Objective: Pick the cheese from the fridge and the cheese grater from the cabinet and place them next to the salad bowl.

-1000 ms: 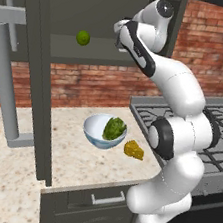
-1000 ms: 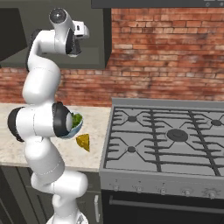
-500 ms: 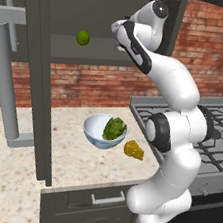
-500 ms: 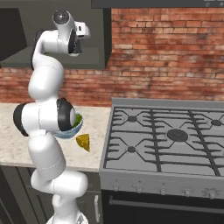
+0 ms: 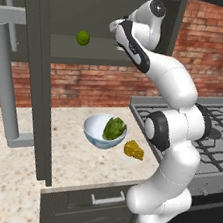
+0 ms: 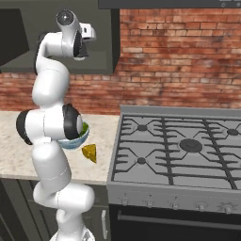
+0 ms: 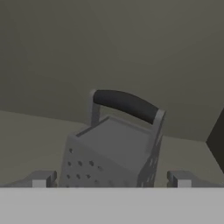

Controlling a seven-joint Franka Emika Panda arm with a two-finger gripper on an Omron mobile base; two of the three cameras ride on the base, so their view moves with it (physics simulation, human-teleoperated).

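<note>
The grey cheese grater (image 7: pixel 109 151) with its dark top handle stands on the cabinet shelf (image 7: pixel 30 135), right in front of the hand camera. My gripper (image 7: pixel 110 179) is open, one fingertip on each side of the grater's body, not pressing it. In the left base view my hand (image 5: pixel 123 32) reaches into the dark cabinet (image 5: pixel 108 12). The cheese (image 5: pixel 133 149) lies on the counter just right of the salad bowl (image 5: pixel 100 132). From the right base view the cheese (image 6: pixel 89 152) sits beside the bowl (image 6: pixel 81 136), which my arm half hides. The fridge is out of view.
A green lime (image 5: pixel 83 38) sits on the cabinet shelf left of my hand. The open cabinet door (image 5: pixel 37 82) with its long grey handle (image 5: pixel 6 82) juts out over the counter (image 5: pixel 2 178). The stove (image 6: pixel 179 146) adjoins the counter on the right.
My hand has eased a little further left into the cabinet toward the grater and the upper arm has straightened. The jaws stayed open. Cheese and bowl have not moved.
</note>
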